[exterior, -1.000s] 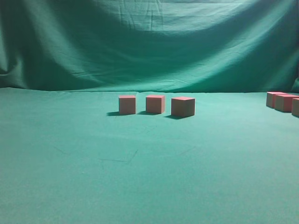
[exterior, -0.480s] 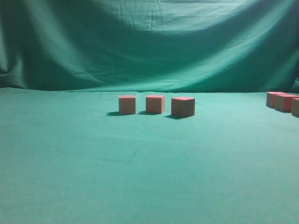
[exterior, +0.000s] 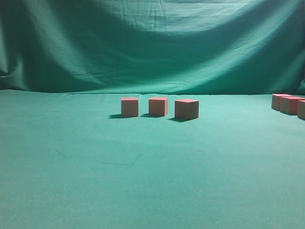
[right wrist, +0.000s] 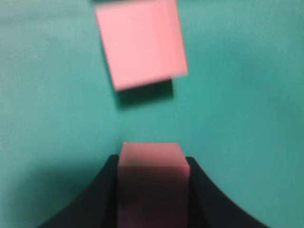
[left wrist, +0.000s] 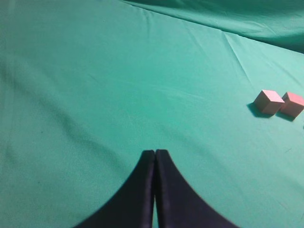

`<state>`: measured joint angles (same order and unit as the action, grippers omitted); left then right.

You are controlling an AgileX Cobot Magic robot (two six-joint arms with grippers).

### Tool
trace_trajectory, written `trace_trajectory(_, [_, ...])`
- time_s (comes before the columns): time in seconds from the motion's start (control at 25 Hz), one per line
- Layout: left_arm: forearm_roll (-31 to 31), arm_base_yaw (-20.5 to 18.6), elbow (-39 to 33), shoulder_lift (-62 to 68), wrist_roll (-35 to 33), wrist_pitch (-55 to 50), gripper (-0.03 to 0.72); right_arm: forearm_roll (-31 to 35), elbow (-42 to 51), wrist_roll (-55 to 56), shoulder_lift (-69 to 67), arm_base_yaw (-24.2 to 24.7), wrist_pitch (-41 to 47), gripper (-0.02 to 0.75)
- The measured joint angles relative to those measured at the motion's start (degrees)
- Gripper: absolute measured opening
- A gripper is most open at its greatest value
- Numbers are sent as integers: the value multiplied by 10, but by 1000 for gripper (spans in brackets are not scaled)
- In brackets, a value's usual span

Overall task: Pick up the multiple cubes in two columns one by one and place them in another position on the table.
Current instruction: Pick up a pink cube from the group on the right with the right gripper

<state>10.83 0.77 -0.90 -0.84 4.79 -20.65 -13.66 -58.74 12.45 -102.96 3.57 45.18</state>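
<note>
Three pink-tan cubes stand in a row mid-table in the exterior view: left (exterior: pixel 129 107), middle (exterior: pixel 158 106), right (exterior: pixel 186 109). More cubes (exterior: pixel 290 105) sit at the right edge, partly cut off. Neither gripper shows in the exterior view. My left gripper (left wrist: pixel 155 153) is shut and empty over bare green cloth; two cubes (left wrist: pixel 269 102) (left wrist: pixel 292 104) lie far to its right. My right gripper (right wrist: pixel 151 164) is shut on a pink cube (right wrist: pixel 151 178), held above the table. Another cube (right wrist: pixel 140 43) lies on the cloth just ahead of it.
The green table cloth (exterior: pixel 143 181) is slightly creased across the foreground. A draped green backdrop (exterior: pixel 152 43) rises behind the table. The cloth fold (left wrist: pixel 228 19) runs across the top of the left wrist view.
</note>
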Motion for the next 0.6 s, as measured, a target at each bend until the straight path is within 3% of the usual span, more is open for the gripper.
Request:
trace_trajectory(0.4, [0,0,0,0,0,0,0,77,1,-5,133,-7,123,267])
trace_trajectory(0.6, [0,0,0,0,0,0,0,158,1,-64,222,-78,130,267])
